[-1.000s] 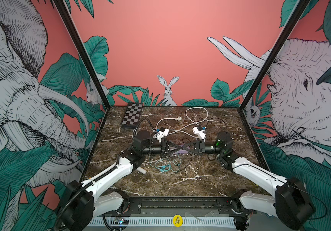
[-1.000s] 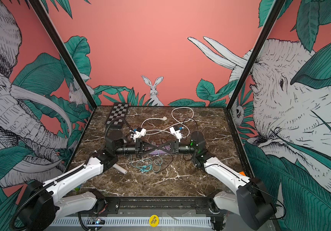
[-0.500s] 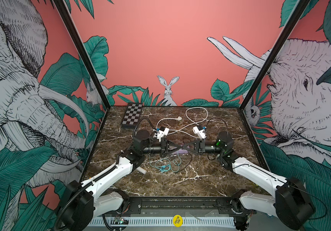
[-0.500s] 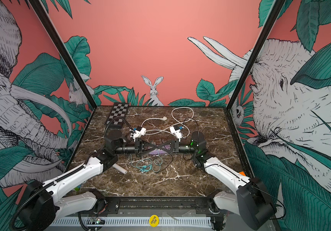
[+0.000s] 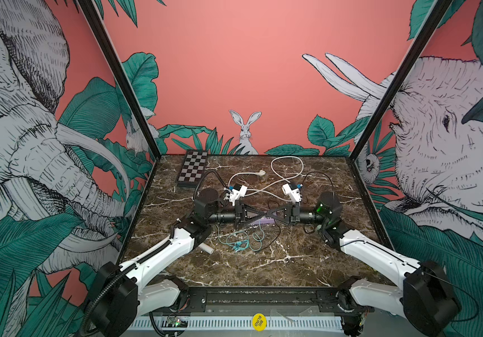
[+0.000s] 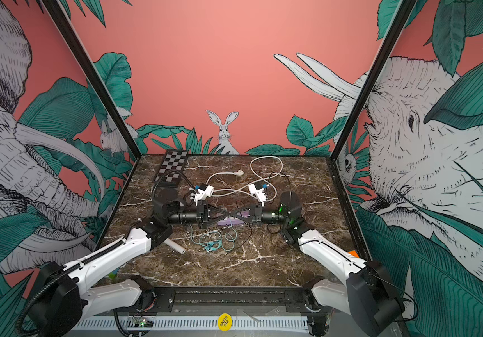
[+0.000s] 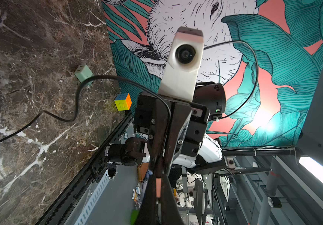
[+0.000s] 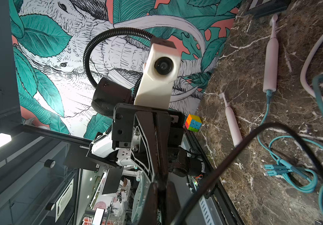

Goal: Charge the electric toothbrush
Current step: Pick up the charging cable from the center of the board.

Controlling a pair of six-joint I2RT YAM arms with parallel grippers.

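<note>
Left tool (image 5: 263,214) and right tool (image 5: 269,213) are both pressed together, tip to tip above the middle of the tabletop (image 5: 292,262). We judge this a handover, the black cable at their tips.

Outward, the electric toothbrush (image 8: 271,58) lies flat near the left arm, teal cable (image 8: 264,120) meeting its base, seemingly plugged in. A second brush (image 8: 232,120) lies near it, unwired. The green adapter (image 7: 83,73) sits well apart, and whether the cable reaches power we cannot tell.

Both top views: evenly lit, sharp; walls (image 5: 30,116) bow toward 3 and 9 o'clock. Wrist views show a glaring light strip (image 7: 321,176) and blurred jaws.
</note>
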